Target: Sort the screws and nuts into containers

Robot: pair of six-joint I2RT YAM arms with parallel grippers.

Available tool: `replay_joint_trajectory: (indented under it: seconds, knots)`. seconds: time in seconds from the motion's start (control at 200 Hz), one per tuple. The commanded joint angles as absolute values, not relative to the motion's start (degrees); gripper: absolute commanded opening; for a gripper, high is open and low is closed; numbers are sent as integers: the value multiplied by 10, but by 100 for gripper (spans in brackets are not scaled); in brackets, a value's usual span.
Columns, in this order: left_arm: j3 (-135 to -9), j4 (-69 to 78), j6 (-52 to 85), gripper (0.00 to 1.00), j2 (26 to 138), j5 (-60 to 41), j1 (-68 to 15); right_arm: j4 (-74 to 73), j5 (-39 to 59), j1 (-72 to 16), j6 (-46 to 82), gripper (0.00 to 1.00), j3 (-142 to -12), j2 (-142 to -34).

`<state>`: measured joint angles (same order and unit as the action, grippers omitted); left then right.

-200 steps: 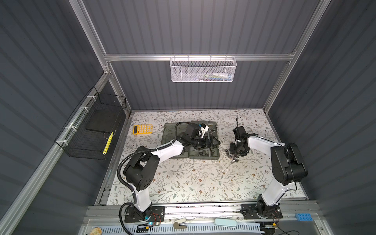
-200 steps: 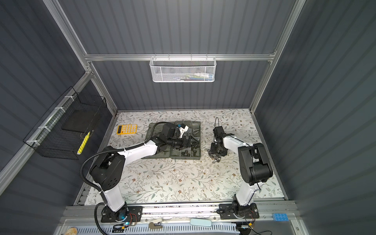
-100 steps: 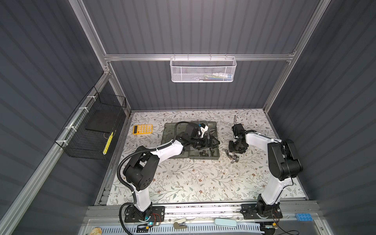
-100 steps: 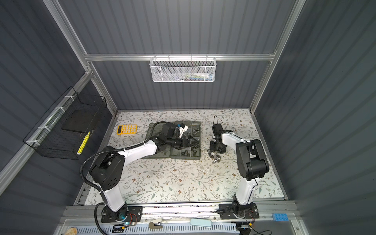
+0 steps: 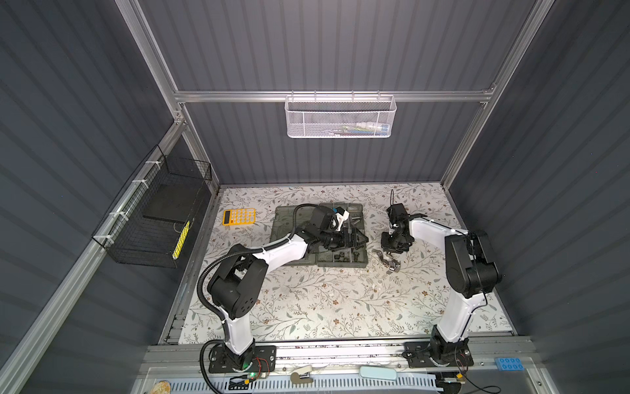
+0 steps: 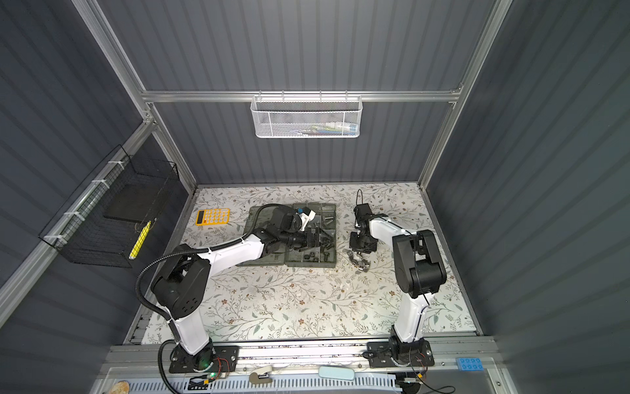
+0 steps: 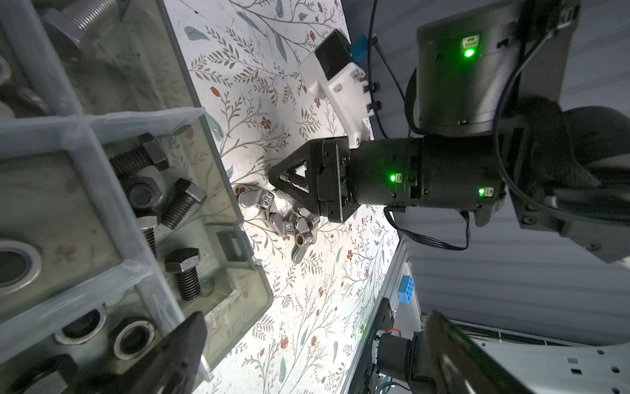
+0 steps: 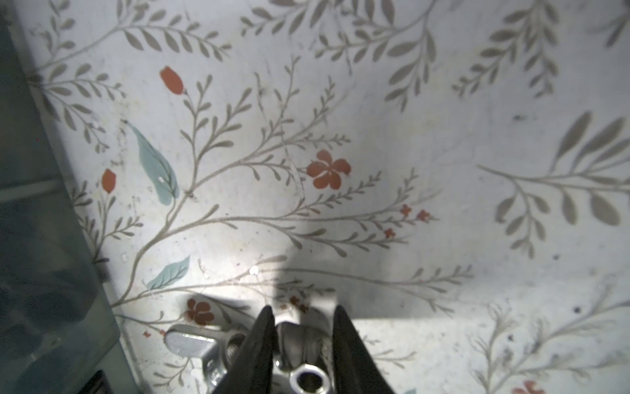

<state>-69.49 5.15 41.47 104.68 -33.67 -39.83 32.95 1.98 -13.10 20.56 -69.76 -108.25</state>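
Your right gripper (image 8: 303,315) points down into the small heap of shiny silver wing nuts (image 5: 387,262). They lie loose on the white floral tablecloth (image 8: 409,143), just beside the translucent grey-green plastic organizer case (image 5: 324,264) and not yet in it. The two black fingers (image 8: 262,341) straddle the body of one wing nut (image 8: 303,344), probably because the hub offers firmer sides than the thin wings. The jaws stand narrow, close on either side of it. The views do not settle whether the pads already press the metal. A neighbouring nut (image 8: 191,337) lies against it, so expect it to drag along when you lift.

Your left gripper (image 7: 317,315) hangs over the case's divided cells (image 7: 85,126) with its fingers spread wide and nothing between them. It seems parked there to keep clear of the heap. The black hex-head screws (image 7: 170,201) lie together in one cell and ring-shaped nuts (image 7: 133,337) in the next. A nut cell looks like the right home for this piece.
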Motion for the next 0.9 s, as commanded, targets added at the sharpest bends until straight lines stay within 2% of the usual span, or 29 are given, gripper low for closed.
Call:
replay_joint_trajectory:
  seconds: [0.0,0.275,0.695,0.891]
  knots:
    - [-714,42,398,100,1054,-341,-402,345,19,-132,205,27,-716,-1093]
    - [-716,40,396,100,1057,-342,-402,344,19,-132,207,16,-719,-1100]
    - [-717,37,393,100,1059,-342,-402,351,24,-133,212,4,-719,-1072]
    - [-724,21,376,100,1046,-331,-396,353,53,-133,225,1,-739,-1046]
